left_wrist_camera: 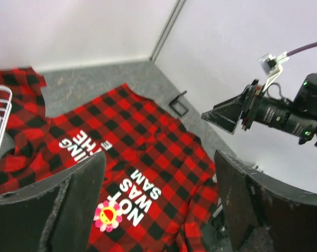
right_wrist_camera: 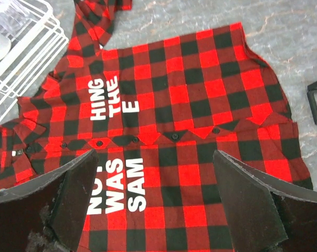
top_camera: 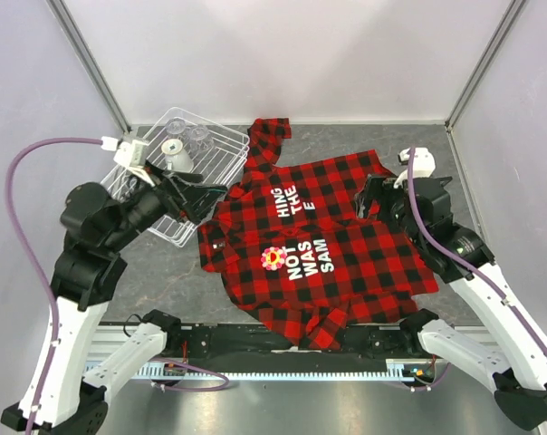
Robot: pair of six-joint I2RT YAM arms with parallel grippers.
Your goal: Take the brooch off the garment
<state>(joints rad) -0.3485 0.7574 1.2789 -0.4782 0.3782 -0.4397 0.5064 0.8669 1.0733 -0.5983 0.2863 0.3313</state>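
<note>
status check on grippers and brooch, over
Left gripper open, empty. Right gripper open, empty. Brooch pinned on garment, beside lettering, uncovered. Wire basket at garment's edge, clear of brooch.

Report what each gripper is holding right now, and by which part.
Nothing is held. The left gripper and right gripper both stand open and empty, and the brooch sits on the garment, untouched.

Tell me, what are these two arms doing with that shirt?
Two robot arms are set to take a flower brooch off a plaid shirt spread on the table. The brooch is pinned beside the white lettering, untouched. The left gripper and the right gripper hang open at either side of the shirt, holding nothing.
</note>
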